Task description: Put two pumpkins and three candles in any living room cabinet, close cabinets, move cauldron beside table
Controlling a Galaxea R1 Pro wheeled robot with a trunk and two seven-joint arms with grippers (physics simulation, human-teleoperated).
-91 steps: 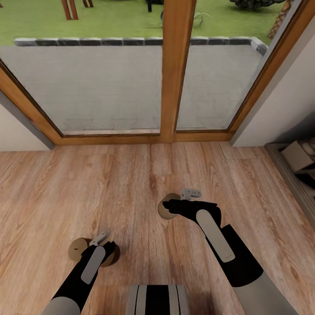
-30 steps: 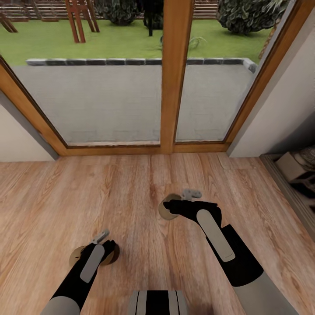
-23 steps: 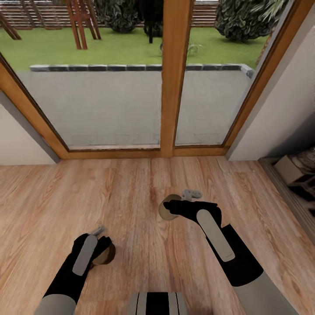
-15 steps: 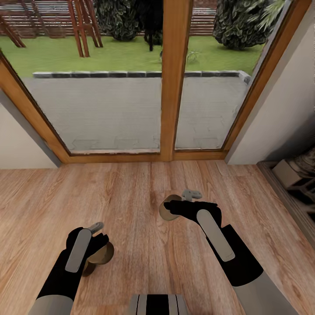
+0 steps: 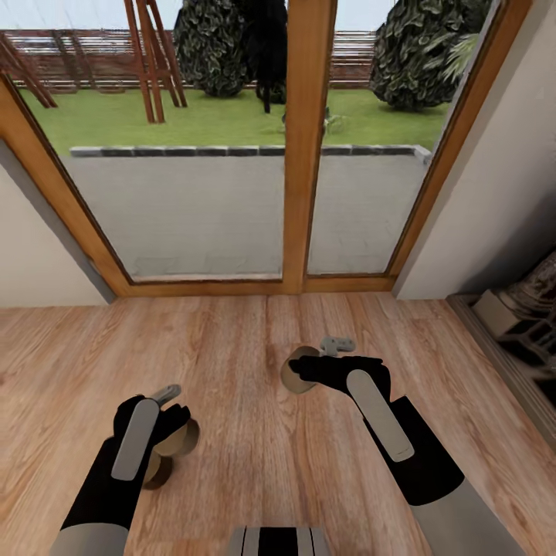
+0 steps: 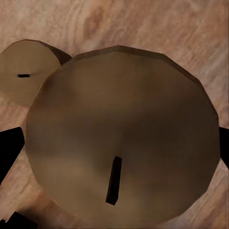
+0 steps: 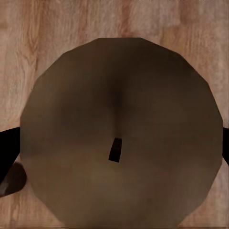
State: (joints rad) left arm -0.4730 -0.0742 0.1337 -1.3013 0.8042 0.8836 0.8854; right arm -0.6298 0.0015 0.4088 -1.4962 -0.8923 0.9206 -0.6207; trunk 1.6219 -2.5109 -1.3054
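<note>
While plank floor point(image 5: 232, 347) is being faced before glazed door point(image 5: 309, 139), no cabinet being seen for stowing.
Shelf point(image 5: 517, 316) at right edge being glimpsed, contents blurred, not identifiable.
Right gripper point(image 5: 313, 369) being kept clamped on brown candle point(image 5: 296, 372), held above floor.
Left gripper point(image 5: 171, 421) being closed around second brown candle point(image 5: 179, 440).
Third candle point(image 6: 26, 69) being seen on floor just beside it.
Candles judged light, rigid, waxy-slick; flanks being best hold.

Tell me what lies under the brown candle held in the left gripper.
Under the brown round candle held in the left gripper lies light wood plank floor, with a second brown candle beside it. The floor directly beneath the held candle is hidden.
</note>
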